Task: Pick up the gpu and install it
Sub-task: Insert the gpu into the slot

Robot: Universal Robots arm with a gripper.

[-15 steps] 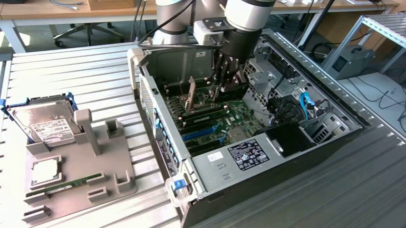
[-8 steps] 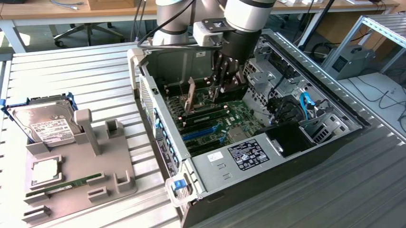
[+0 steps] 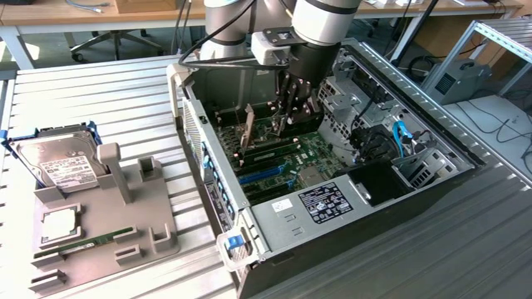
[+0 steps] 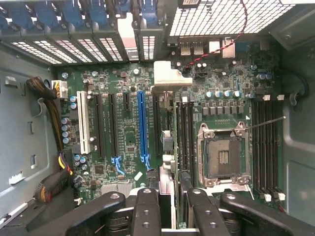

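Observation:
The gpu stands on edge inside the open computer case, over the motherboard. Its silvery end bracket is toward the case's rear slot openings. My gripper reaches down into the case and is shut on the card's upper edge. In the wrist view the gpu appears edge-on between the black fingers, running along the expansion slots just beside the blue slot. Its pale bracket tab lies at the rear panel. Whether the card's connector is seated in a slot I cannot tell.
A grey holder at the exterior view's left carries a silver hard drive in a blue caddy and a green memory stick. Inside the case are the CPU socket, memory slots, cable bundles and drive cages.

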